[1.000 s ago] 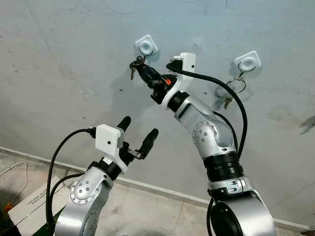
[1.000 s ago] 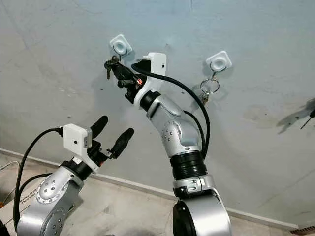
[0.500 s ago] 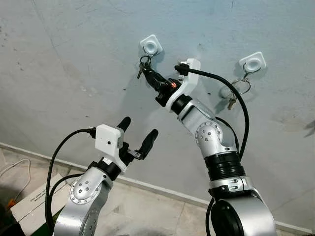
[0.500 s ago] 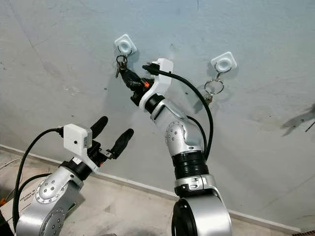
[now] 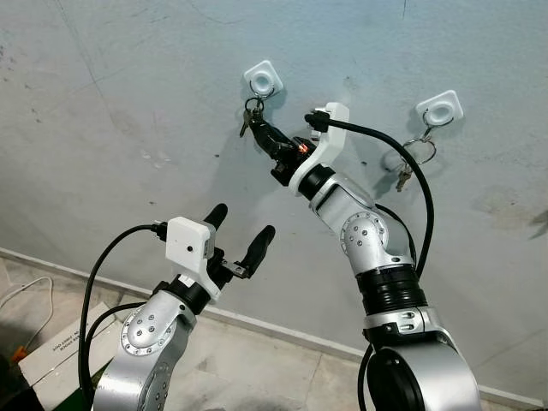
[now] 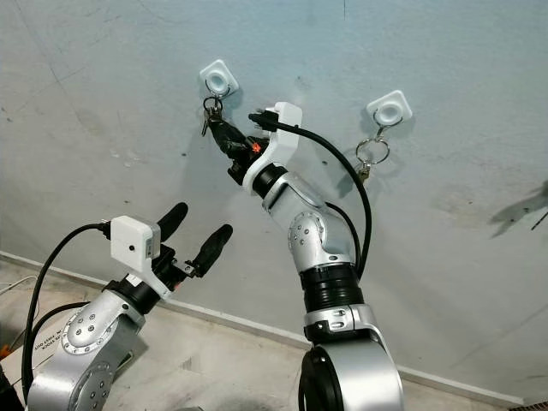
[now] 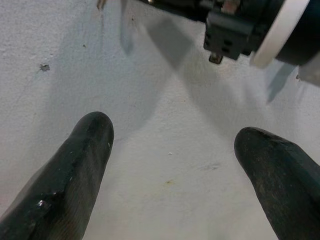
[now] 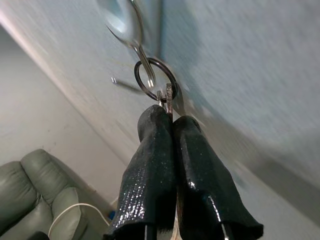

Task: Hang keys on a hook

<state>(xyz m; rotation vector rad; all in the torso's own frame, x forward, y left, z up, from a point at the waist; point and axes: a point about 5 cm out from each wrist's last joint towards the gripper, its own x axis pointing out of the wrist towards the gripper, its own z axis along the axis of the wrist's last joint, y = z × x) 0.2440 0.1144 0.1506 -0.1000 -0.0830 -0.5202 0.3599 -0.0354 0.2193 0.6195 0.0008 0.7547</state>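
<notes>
**Keys pinched at the hook, ring over the wire**

The right gripper [image 8: 167, 112] pinches the small metal keys on a dark split ring [image 8: 156, 80] just below the white square wall hook [image 5: 262, 77]; its fingers are closed on the key blades, seemingly to steady the ring, which looks threaded over the hook's wire; the left gripper [image 5: 237, 232], well below the hook, waits with fingers spread wide; a second white hook [image 5: 442, 108] already carries keys.

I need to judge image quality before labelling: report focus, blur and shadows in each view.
Eye views: sharp, evenly lit; right gripper casts a soft shadow on the wall. Right wrist view: fingers and key ring sharp, hook blurred and bright. Left wrist view: left gripper fingers slightly soft, arm shadows across the wall.
</notes>
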